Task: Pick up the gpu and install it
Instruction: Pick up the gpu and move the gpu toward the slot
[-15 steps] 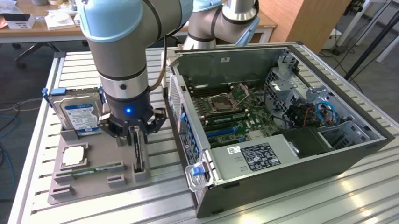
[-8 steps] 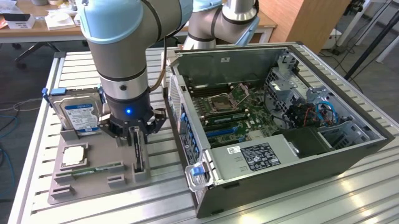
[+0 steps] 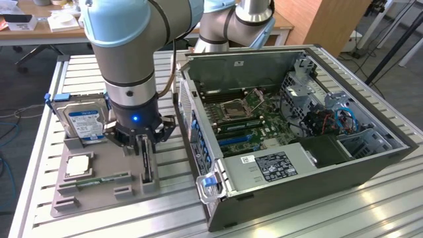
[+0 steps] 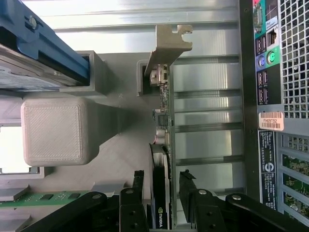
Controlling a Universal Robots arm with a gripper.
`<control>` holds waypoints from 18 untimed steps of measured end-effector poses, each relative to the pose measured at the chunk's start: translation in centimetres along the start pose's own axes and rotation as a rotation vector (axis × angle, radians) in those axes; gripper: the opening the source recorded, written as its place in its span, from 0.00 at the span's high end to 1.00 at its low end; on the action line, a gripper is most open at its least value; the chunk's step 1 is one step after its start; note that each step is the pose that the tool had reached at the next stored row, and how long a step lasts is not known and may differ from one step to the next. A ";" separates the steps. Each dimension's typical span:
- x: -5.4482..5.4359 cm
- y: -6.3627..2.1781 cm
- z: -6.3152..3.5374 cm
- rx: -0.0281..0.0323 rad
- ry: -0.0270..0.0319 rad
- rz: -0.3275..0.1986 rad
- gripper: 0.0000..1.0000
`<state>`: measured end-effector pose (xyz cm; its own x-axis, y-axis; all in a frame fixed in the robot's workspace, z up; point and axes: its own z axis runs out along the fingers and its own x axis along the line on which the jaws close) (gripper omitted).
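At the exterior view's lower left, the black gripper (image 3: pixel 144 145) has its fingers open astride the thin black NVIDIA-marked gpu card (image 4: pixel 161 212), upright in a grey printed holder (image 3: pixel 116 164).

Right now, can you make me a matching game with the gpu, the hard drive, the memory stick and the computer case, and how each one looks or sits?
Things:
1. gpu
2. hard drive
3. memory stick
4. computer case

Descriptions:
A. slim and green, on the gray holder
B. side open, at the exterior view's right
C. stands on edge inside the open claw
D. stands upright, blue label

Pairs: 1-C, 2-D, 3-A, 4-B
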<state>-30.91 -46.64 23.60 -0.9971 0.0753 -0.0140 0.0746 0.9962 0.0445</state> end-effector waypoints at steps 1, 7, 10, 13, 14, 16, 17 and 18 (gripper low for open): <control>0.0 -0.01 0.01 0.0000 0.0001 0.000 0.57; 0.2 -0.02 0.10 0.0006 0.0001 0.000 0.57; 0.2 -0.02 0.10 0.0006 0.0001 0.000 0.57; 0.1 -0.02 0.11 0.0005 0.0000 0.000 0.57; 0.1 -0.02 0.11 0.0005 0.0001 0.000 0.57; 0.1 -0.02 0.10 0.0006 0.0002 0.000 0.57; 0.1 -0.02 0.10 0.0006 0.0002 0.000 0.57; 0.1 -0.02 0.10 0.0006 0.0002 0.000 0.57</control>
<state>-30.97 -46.65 23.50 -0.9971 0.0753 -0.0138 0.0747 0.9962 0.0438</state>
